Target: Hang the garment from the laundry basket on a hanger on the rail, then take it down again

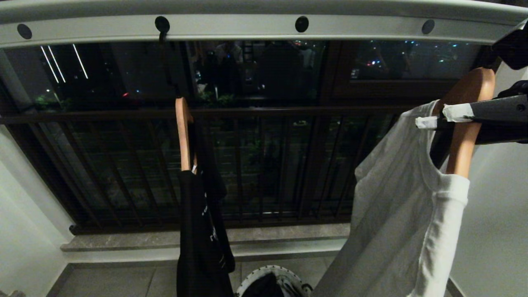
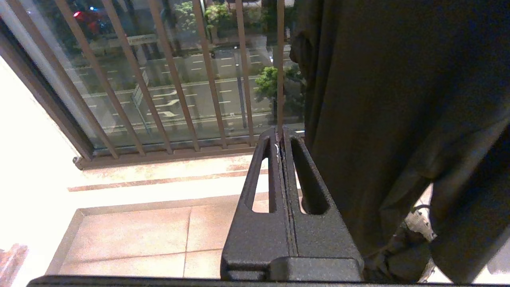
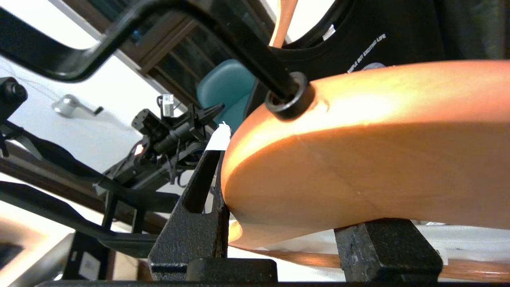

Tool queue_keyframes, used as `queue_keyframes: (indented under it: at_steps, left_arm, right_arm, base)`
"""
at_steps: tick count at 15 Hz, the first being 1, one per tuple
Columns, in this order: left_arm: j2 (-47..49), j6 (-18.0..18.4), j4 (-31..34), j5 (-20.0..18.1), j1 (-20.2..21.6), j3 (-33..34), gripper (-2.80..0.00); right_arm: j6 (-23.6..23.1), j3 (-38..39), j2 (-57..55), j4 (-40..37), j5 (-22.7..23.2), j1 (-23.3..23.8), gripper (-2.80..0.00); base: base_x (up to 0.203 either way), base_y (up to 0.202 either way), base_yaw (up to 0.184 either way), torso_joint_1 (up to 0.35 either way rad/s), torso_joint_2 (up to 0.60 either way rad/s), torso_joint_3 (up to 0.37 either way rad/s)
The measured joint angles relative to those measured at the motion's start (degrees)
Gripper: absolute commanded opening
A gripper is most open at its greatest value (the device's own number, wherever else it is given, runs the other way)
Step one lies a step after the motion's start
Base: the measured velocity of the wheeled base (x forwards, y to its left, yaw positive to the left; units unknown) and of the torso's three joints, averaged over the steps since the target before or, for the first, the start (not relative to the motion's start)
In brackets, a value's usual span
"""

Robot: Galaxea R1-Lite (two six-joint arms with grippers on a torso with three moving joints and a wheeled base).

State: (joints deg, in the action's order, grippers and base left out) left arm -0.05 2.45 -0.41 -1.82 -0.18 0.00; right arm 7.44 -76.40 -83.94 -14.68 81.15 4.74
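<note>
The rail [image 1: 231, 29] runs across the top of the head view. At the far right, below it, my right gripper [image 1: 441, 117] is shut on the neck of a wooden hanger [image 1: 470, 123]. A white garment [image 1: 396, 214] hangs from that hanger. In the right wrist view the gripper [image 3: 295, 191] clamps the wood [image 3: 358, 159] between both fingers, and the hanger's black hook [image 3: 223, 36] rises from it. The laundry basket [image 1: 284, 274] sits on the floor at the bottom centre, with dark cloth inside. My left gripper [image 2: 279, 133] is shut and empty, parked low beside a black garment [image 2: 398, 119].
A black garment [image 1: 202, 231] hangs on a second wooden hanger [image 1: 183, 136] from a hole in the rail, left of centre. Behind stand the dark window grille [image 1: 247, 111] and a stone sill [image 1: 144, 241]. White walls close both sides above the tiled floor [image 2: 131, 239].
</note>
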Motion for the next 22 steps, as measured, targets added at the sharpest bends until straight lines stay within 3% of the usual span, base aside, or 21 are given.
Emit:
queue_keyframes:
  at_steps: [5, 13, 22]
  left_arm:
    - [0.0, -0.02, 0.0, 0.0, 0.0, 0.0, -2.8]
    - [0.0, -0.02, 0.0, 0.0, 0.0, 0.0, -2.8]
    - [0.0, 0.02, 0.0, -0.02, 0.0, 0.0, -2.8]
  right_arm:
    - [-0.02, -0.14, -3.74, 2.21, 0.84, 0.17, -2.8]
    - [-0.02, 0.01, -8.68, 5.61, 5.92, 1.4, -2.8]
    - [0.05, 0.09, -12.94, 14.57, 6.03, 2.65, -2.8]
  base:
    - [0.0, 0.0, 0.0, 0.0, 0.0, 0.0]
    - [0.0, 0.0, 0.0, 0.0, 0.0, 0.0]
    - [0.0, 0.0, 0.0, 0.0, 0.0, 0.0]
